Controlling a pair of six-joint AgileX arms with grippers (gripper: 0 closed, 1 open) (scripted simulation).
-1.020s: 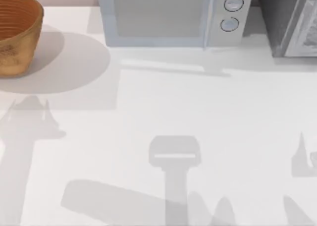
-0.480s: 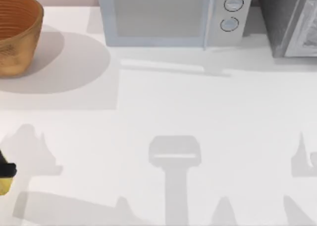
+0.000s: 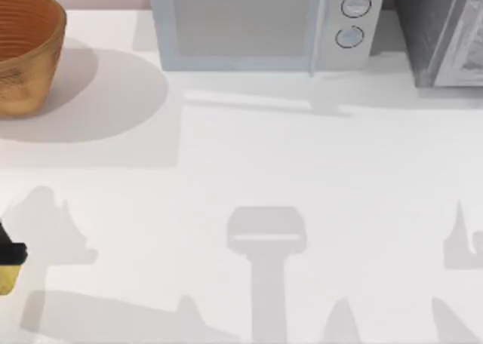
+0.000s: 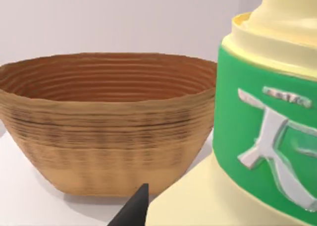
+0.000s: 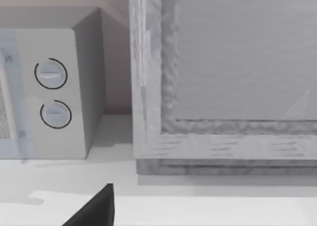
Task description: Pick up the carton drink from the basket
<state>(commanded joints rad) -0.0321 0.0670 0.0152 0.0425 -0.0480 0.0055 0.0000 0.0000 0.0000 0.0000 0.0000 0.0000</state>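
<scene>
Top view, L to R: left gripper point(image 3: 6, 255) at left edge with carton drink point(image 3: 6, 277), barely shifted since half a sec ago, well clear of basket point(image 3: 26, 53). Fingers' state: can't tell. Pick looks done. Right arm parked near microwave point(image 3: 260, 27).

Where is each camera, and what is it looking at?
Top view: above the table, looking down at the basket, microwave and the carton drink at the left edge.
Left wrist view: on the left arm, facing the basket; the carton drink sits close up, one dark fingertip showing.
Right wrist view: on the right arm, facing the microwave; a dark fingertip shows.
Top and left wrist views share the basket.
</scene>
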